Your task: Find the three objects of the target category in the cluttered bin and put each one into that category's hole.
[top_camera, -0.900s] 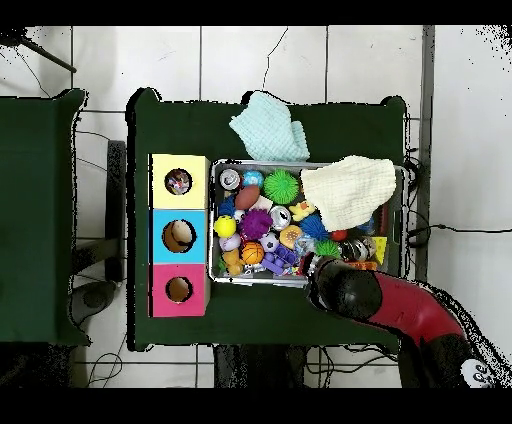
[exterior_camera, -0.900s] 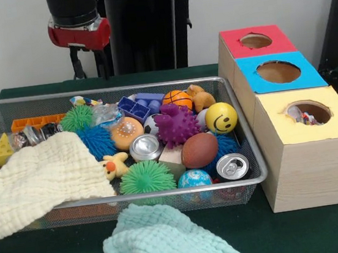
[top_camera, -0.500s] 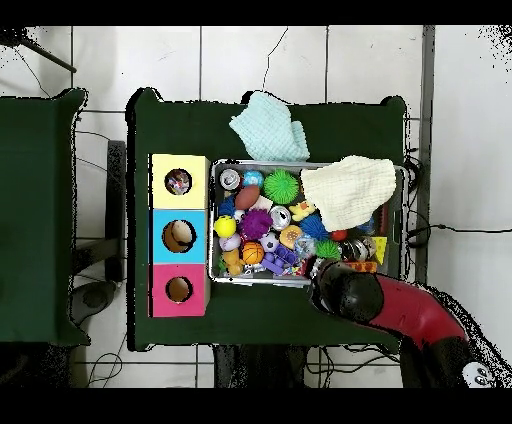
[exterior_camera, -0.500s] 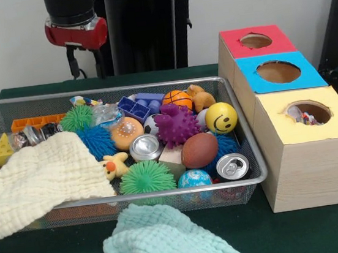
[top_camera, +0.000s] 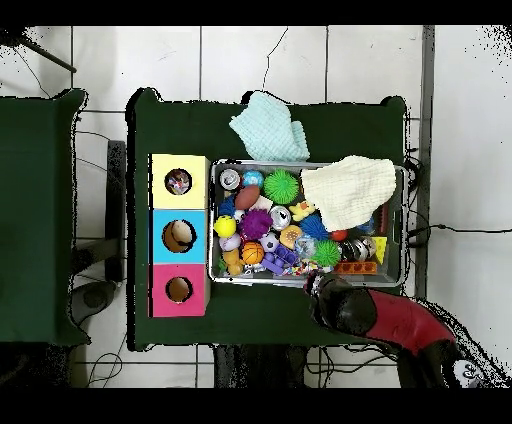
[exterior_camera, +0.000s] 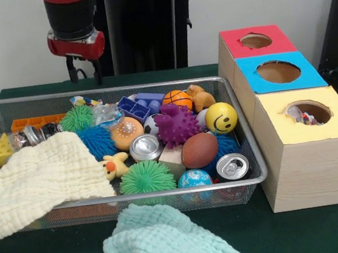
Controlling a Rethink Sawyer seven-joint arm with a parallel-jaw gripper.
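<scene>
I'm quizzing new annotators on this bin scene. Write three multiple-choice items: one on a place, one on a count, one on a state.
1. Where does the cream cloth lie?
A. draped over the bin's edge
B. on the yellow box
C. folded on the floor

2. How many holed boxes stand beside the wire bin?
A. two
B. three
C. five

3. What is the tool holding?
A. a can
B. a ball
C. nothing

Key: 1 A, it hangs over the rim. 2 B, the red box, blue box and yellow box. 3 C, it hangs empty by the bin's back rim.
</scene>
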